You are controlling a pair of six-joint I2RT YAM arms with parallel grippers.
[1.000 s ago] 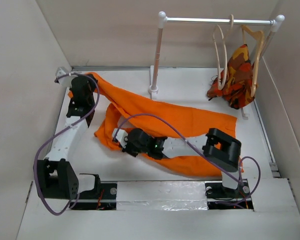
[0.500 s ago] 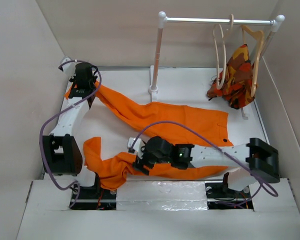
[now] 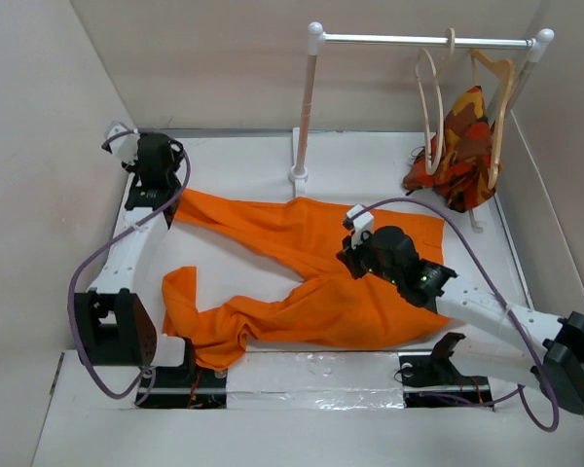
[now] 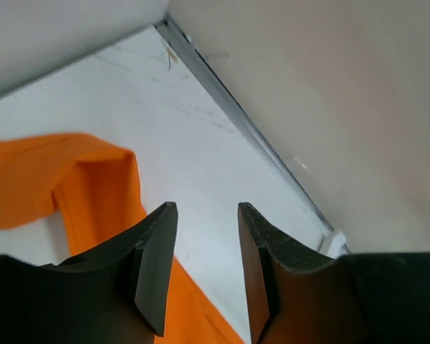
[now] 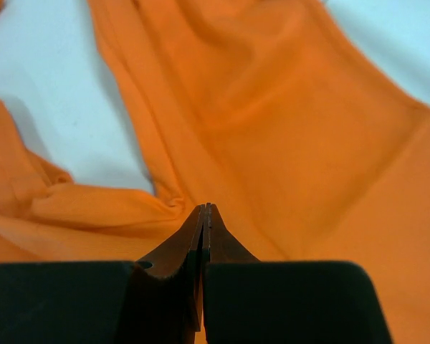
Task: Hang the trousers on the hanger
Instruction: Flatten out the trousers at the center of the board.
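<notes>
The bright-orange trousers (image 3: 311, 292) lie flat on the white table, waist to the right and two legs running left. One leg ends by the far-left corner; the other bunches at the near left (image 3: 190, 311). My left gripper (image 3: 154, 185) hangs open just past the far leg's end (image 4: 29, 179), with nothing between its fingers (image 4: 154, 265). Over the crotch of the trousers (image 5: 287, 107), my right gripper (image 3: 350, 261) is shut, with no cloth seen in it. The pale cream hanger (image 3: 428, 97) hangs on the rail at the back right.
A white rail on two posts (image 3: 307, 107) stands at the back. A darker tan hanger (image 3: 496, 97) on it carries a patterned orange, red and brown garment (image 3: 462, 151). Walls close in on the left, the back and the right of the table (image 3: 243, 165).
The left gripper has opened and let go of the far leg, which now lies flat. The right arm has swung from the near-left heap to the middle of the trousers and shut.
</notes>
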